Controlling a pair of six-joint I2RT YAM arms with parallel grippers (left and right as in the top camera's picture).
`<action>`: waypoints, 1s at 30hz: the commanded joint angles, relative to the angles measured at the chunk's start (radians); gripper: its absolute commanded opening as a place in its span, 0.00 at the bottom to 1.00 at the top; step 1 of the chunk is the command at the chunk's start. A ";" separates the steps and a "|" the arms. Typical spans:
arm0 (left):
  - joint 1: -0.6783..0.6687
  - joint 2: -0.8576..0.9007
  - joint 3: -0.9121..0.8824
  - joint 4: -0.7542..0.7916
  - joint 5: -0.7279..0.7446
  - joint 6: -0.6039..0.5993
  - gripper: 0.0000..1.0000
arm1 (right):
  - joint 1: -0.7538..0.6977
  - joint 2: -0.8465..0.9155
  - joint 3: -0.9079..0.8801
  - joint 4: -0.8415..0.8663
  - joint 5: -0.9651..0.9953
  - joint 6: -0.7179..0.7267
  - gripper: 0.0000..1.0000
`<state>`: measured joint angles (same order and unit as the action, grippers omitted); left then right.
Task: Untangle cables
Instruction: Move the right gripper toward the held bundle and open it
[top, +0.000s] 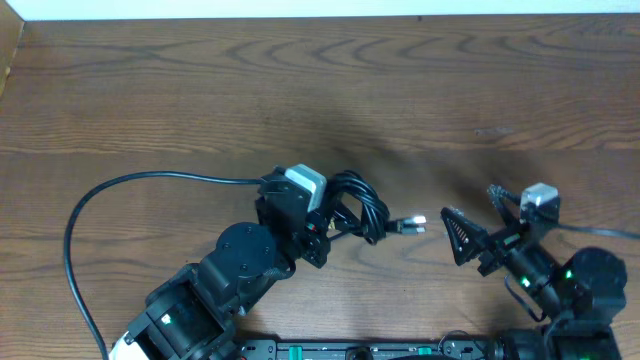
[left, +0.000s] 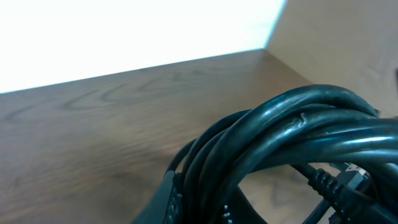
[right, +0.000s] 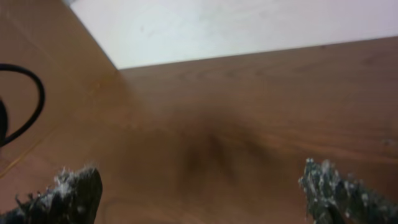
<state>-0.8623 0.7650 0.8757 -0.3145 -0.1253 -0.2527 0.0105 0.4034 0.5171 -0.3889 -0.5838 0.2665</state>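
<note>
Cables (top: 358, 208) sit bunched near the table's (top: 200, 90) centre, seemingly clamped in the left claw (top: 325, 228) at their 9 o'clock. The right claw (top: 482, 222), spread apart, waits at 3 o'clock. Yanking the plug (top: 412, 224) could tighten the tangle.

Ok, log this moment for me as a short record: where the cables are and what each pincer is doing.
cables: one tangled black bundle, near the middle of the table
plug end: pale, sticks out of the bundle toward the right
left pincer: shut on the cables
right pincer: open, empty, apart from the plug end
untangling: not yet done
</note>
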 joint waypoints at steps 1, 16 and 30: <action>-0.001 -0.008 0.012 0.003 -0.104 -0.127 0.07 | 0.006 0.083 0.088 -0.044 -0.095 -0.073 0.99; -0.001 -0.005 0.012 -0.069 0.099 -0.082 0.07 | 0.006 0.180 0.164 0.149 -0.647 -0.151 0.99; -0.013 0.070 0.012 -0.025 0.179 -0.108 0.07 | 0.006 0.180 0.162 0.127 -0.628 -0.179 0.99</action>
<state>-0.8650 0.8383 0.8757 -0.3588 0.0216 -0.3443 0.0105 0.5869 0.6582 -0.2516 -1.2186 0.1165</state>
